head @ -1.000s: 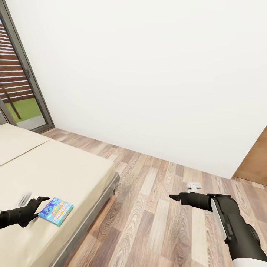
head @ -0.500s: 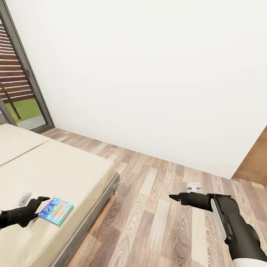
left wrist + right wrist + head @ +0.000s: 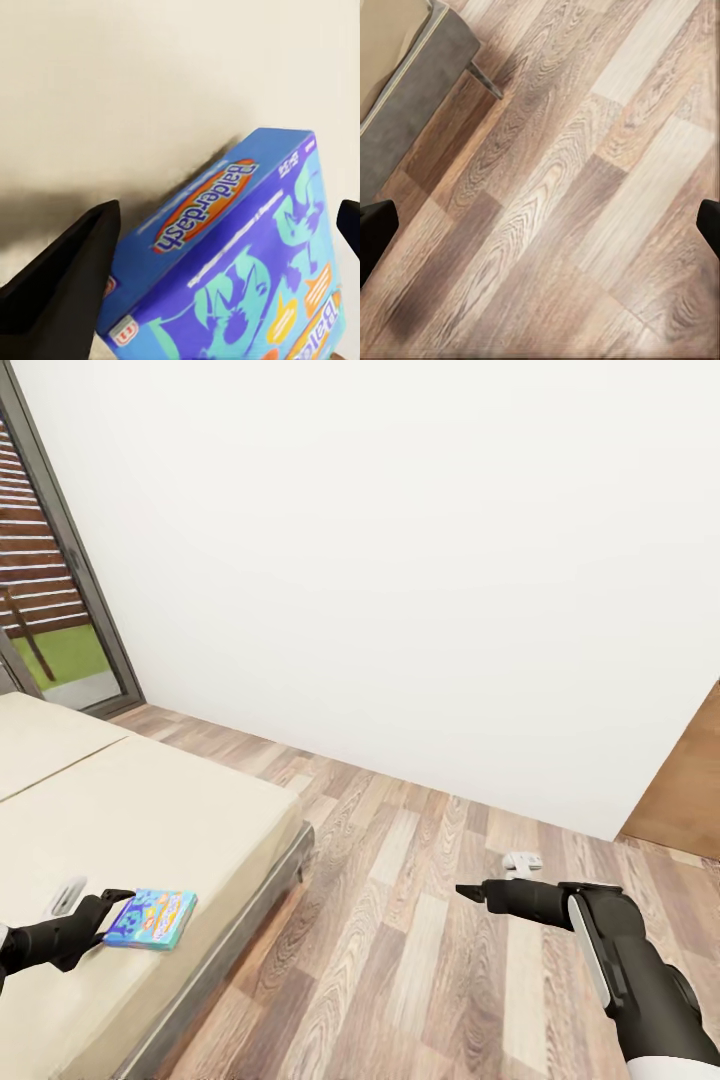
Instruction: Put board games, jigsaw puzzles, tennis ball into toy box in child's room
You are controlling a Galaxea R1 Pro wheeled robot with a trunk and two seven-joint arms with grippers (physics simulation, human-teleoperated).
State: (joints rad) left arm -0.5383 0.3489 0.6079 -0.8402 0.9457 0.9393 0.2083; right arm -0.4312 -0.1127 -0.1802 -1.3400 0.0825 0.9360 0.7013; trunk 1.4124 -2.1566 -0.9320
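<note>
Board game [image 3: 150,918] tilted on bed [image 3: 180,820], between spread fingers of left tool [image 3: 112,906], ungripped; right tool [image 3: 468,892] open, empty.

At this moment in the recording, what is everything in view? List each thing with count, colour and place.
board game: one, light blue, on the bed near its edge, lifted at one end
bed: one, cream cover, dark frame edge, at left
floor: wood planks, beside the bed
wall: white, ahead
glass door: one, dark frame, far left
left gripper: one, black, open, at the board game's end
right gripper: one, black, open, over the floor
</note>
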